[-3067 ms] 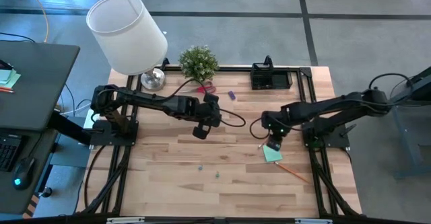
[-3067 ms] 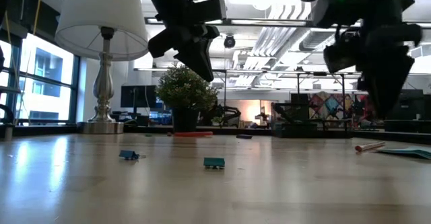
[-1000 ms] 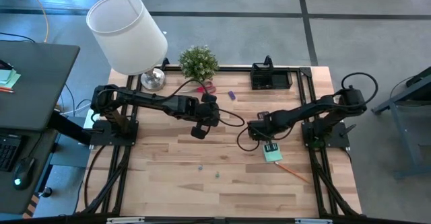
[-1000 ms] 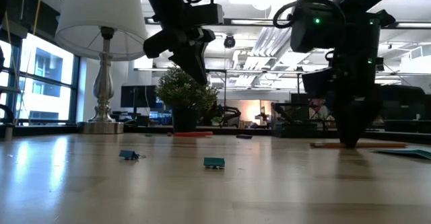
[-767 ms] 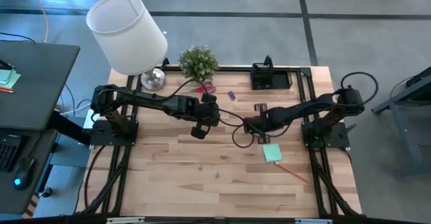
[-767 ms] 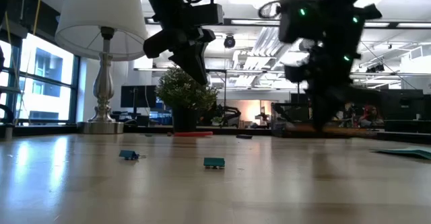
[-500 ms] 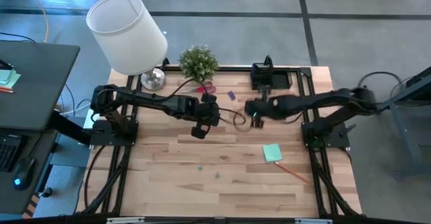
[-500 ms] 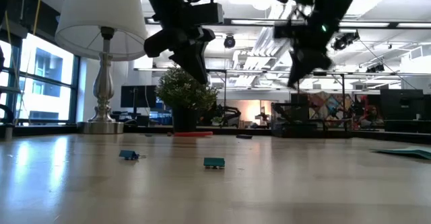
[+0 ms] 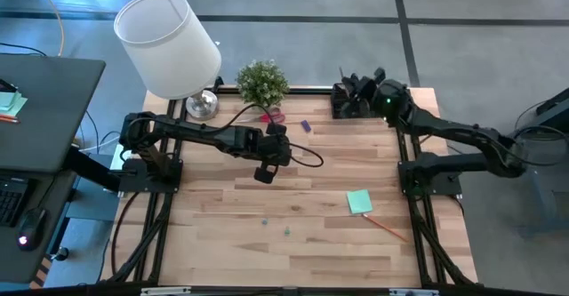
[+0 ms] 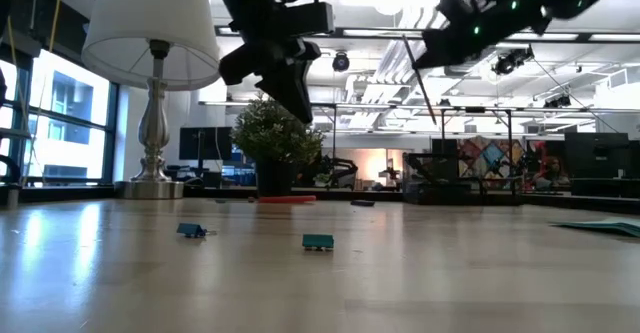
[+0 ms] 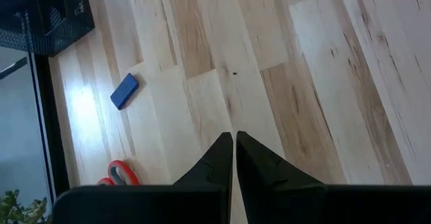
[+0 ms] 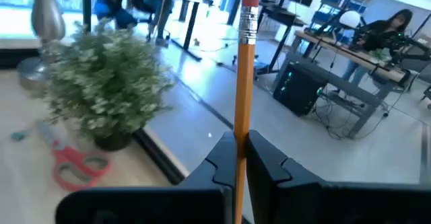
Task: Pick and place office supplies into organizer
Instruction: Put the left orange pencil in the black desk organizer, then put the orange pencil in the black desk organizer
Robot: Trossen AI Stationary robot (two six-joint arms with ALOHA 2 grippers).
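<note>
**A:** Where is your right gripper (image 12: pixel 240 158) now?

**B:** It is up in the air, right over the organizer (image 9: pixel 357 103); the two fingers are pinched tight on an orange pencil (image 12: pixel 243 96), and the pencil's eraser end points away from the claw.

**A:** So what should you do with it?

**B:** You want the pencil to go into one of the organizer's little boxes; tip it so one end points down into the organizer, then go down slowly; do not let go until the low end is inside the walls, or I think it could bounce out and roll.

**A:** Can you see which box is under it?

**B:** No, I cannot tell; the arm hides most of the organizer from above; so go slow.

**A:** And your left gripper (image 11: pixel 234 151)?

**B:** It waits well away from the organizer, over bare wood, with its fingers closed on nothing; leave it there.

**A:** What is left to pick up?

**B:** The red scissors (image 9: pixel 272 115) and a small purple piece (image 9: pixel 305 125) lie a little way from the organizer, near the plant (image 9: pixel 261 83); the green sticky pad (image 9: pixel 359 202) and another pencil (image 9: pixel 386 228) lie far from the organizer, toward the other edge of the table (image 9: pixel 222 243).
</note>
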